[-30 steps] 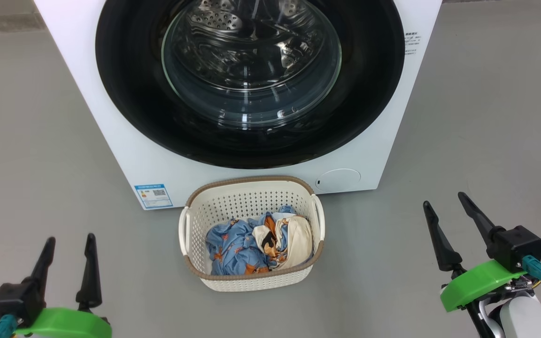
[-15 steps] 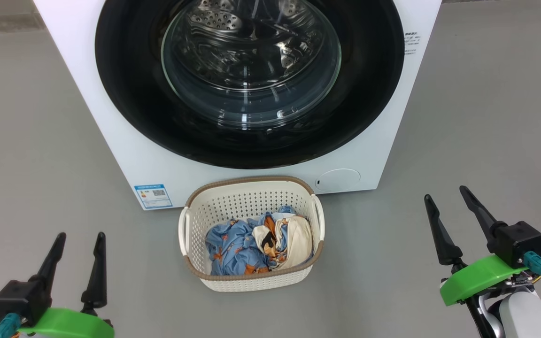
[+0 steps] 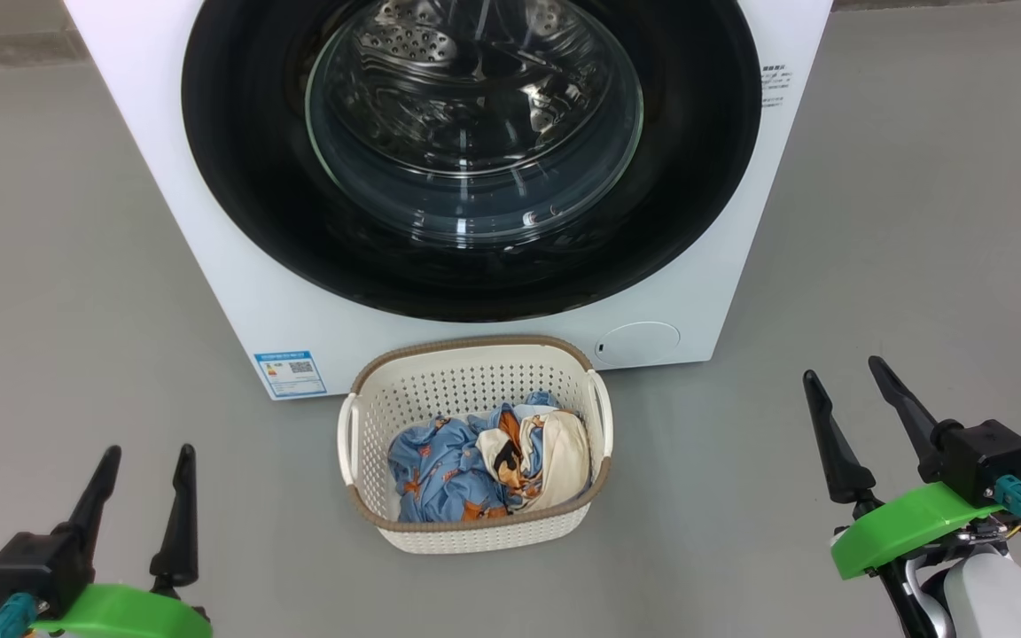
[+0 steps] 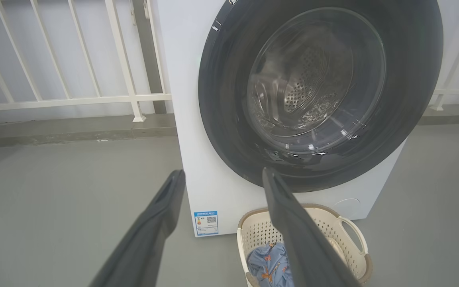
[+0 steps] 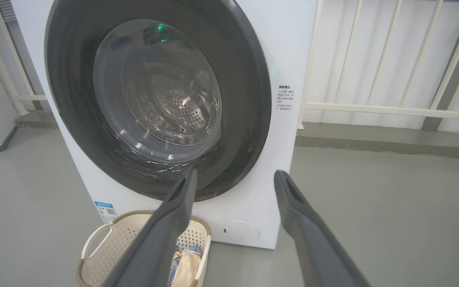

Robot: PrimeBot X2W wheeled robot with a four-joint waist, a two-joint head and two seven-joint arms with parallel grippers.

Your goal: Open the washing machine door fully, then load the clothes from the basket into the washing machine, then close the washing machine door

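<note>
Glossy black washing machine door (image 3: 475,133) sits shut; left gripper (image 3: 148,454), right gripper (image 3: 840,370) spread wide.

Jaws apart on both sides, nothing held.
Left end effector (image 3: 148,452) at lower left, right end effector (image 3: 840,369) at lower right, each with dark fingers (image 3: 181,505) spread, pointing forward.

Top of the washing machine (image 3: 236,283) beyond the head view's upper edge; blue label (image 3: 291,374) print illegibly small.
</note>
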